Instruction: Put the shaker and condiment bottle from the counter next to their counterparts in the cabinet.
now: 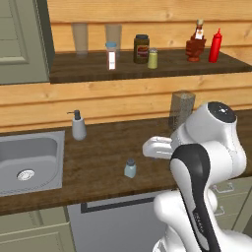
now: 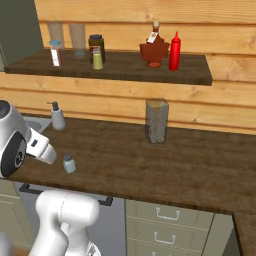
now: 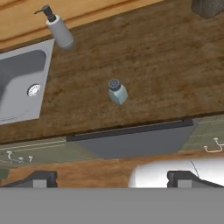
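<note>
From the left base camera, the shaker (image 1: 130,169) stands upright on the counter (image 1: 98,162) near its front edge, with open worktop around it; the grey soap dispenser (image 1: 78,126) sits well back by the steel sink (image 1: 29,162), and a speckled grey block (image 1: 182,109) stands behind the arm. Up on the cabinet (image 1: 147,69), the condiment bottle (image 1: 215,46) is just beside the brown sauce bottle (image 1: 196,44), while the olive-yellow shaker (image 1: 152,58) stands by a dark jar (image 1: 141,48). Over to the right base camera: same shaker (image 2: 69,163) just beyond the white hand, the block (image 2: 156,121) well apart to its right, wood-plank wall behind, drawers (image 2: 165,220) below. Down the hand camera, the gripper (image 3: 112,179) has its finger tips spread wide, holding nothing, and the shaker (image 3: 117,91) sits ahead on the brown worktop, with a dark handle (image 3: 131,130) under the edge.
</note>
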